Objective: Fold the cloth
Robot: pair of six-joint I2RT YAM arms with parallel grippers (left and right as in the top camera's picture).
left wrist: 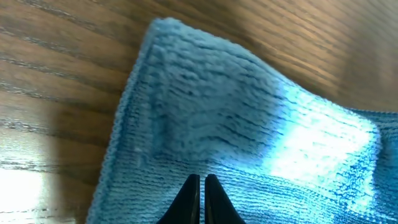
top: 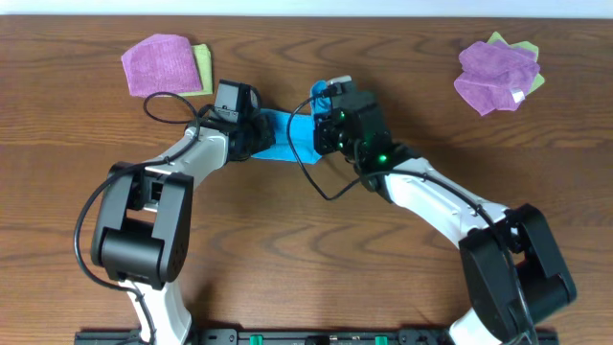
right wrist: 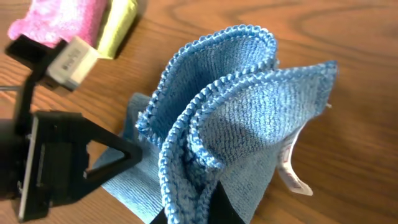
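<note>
The sky-blue cloth (top: 290,134) lies on the wooden table between my two grippers. My left gripper (top: 251,134) is shut, and its tips (left wrist: 202,180) press down on the cloth's (left wrist: 236,130) left part. My right gripper (top: 326,120) is shut on the cloth's right edge and holds it lifted and bunched in folds (right wrist: 230,106). The finger tips (right wrist: 208,199) sit at the bottom of that view. A white tag (right wrist: 292,174) hangs from the lifted edge.
A purple cloth (top: 158,62) on a light green cloth (top: 201,67) lies at the back left. A pile of purple and green cloths (top: 498,75) lies at the back right. The left gripper's black body (right wrist: 56,155) shows in the right wrist view.
</note>
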